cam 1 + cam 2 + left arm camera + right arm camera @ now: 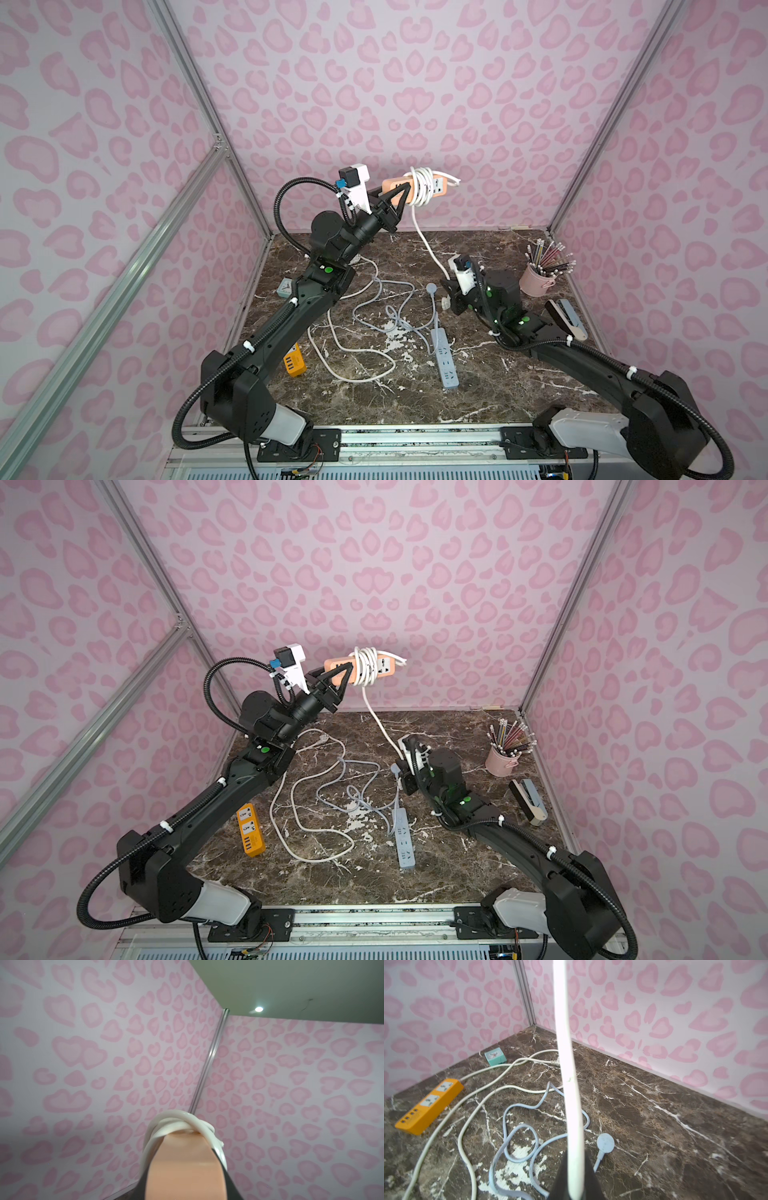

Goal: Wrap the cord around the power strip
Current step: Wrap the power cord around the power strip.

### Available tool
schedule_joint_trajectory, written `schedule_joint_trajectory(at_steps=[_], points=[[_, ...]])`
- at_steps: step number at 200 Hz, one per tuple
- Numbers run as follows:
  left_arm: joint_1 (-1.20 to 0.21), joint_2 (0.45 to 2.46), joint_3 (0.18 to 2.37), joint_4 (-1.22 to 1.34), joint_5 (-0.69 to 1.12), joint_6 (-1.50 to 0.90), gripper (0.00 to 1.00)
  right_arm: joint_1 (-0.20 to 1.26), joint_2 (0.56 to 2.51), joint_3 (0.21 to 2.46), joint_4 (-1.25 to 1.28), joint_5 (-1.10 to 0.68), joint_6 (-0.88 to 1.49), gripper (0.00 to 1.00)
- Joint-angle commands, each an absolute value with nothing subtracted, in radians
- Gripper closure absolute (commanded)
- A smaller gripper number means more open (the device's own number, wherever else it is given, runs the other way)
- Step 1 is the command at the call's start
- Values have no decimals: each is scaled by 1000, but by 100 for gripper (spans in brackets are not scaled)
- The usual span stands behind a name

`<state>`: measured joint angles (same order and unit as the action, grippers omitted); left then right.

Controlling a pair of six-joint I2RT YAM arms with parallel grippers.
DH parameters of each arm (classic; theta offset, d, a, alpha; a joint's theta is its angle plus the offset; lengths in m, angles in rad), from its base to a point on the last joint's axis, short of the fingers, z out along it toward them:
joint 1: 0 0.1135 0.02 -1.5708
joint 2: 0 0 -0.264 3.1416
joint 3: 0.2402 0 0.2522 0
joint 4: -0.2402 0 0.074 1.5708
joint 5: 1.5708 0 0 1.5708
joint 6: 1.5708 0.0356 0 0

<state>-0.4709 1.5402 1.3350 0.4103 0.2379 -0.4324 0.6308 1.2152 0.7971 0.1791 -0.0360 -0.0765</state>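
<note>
In a top view, your left hand (404, 192) held the peach power strip (390, 185) high over the tabletop (498, 374); the left wrist view showed cord (178, 1124) looped round it; in the right wrist view, your right hand (572, 1187) pinched that cord; a hard pull could slide loops off.

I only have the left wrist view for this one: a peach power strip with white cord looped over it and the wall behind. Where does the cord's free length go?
Observer: From the peach power strip the white cord hangs down to the right gripper, whose fingers are shut on it.
Operator: Is the strip resting on anything?
Observer: No, the left gripper holds it in the air, well above the marble table.
Operator: Any other strips in there?
Observer: Two lie on the table with loose cords: an orange strip and a grey-blue strip.
</note>
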Motion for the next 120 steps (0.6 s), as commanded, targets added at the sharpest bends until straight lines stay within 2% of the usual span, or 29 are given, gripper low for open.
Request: schedule_joint_trajectory(at_steps=[1, 30, 69, 89, 120], points=[[-488, 1586, 1356, 271, 11, -142, 98, 761, 1166, 847, 101, 314, -296, 100], [-517, 1643, 1344, 103, -59, 36, 98, 807, 1135, 987, 115, 466, -492, 100], [-551, 1630, 1325, -152, 147, 87, 98, 739, 1188, 1176, 197, 473, -652, 100], [-554, 1559, 1292, -180, 274, 61, 98, 626, 1247, 1268, 169, 410, -623, 100], [-594, 1478, 1255, -200, 545, 5, 98, 437, 1349, 1377, 154, 212, -468, 100]])
